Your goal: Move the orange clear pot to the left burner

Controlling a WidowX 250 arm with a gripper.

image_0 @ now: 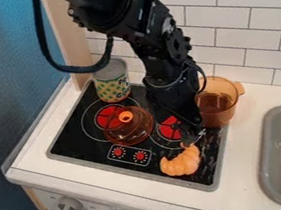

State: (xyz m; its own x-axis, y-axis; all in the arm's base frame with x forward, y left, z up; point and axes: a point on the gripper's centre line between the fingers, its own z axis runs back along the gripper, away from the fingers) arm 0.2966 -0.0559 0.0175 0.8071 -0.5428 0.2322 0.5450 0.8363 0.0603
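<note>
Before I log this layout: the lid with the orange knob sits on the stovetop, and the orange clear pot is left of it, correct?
Wrong side: in the camera view, the orange clear pot is right of the lid, which does sit on the stovetop.

A can (112, 84) with a patterned label is positioned upright at the rear left of the black cooktop (82, 146). A clear orange lid (131, 133) with a bright orange knob is placed in front of it. A light-orange, croissant-shaped item (182, 163) is located at the front right. A gray sink (268, 156) is set into the white counter (246, 132), which is backed by white tiles (239, 12).
</note>
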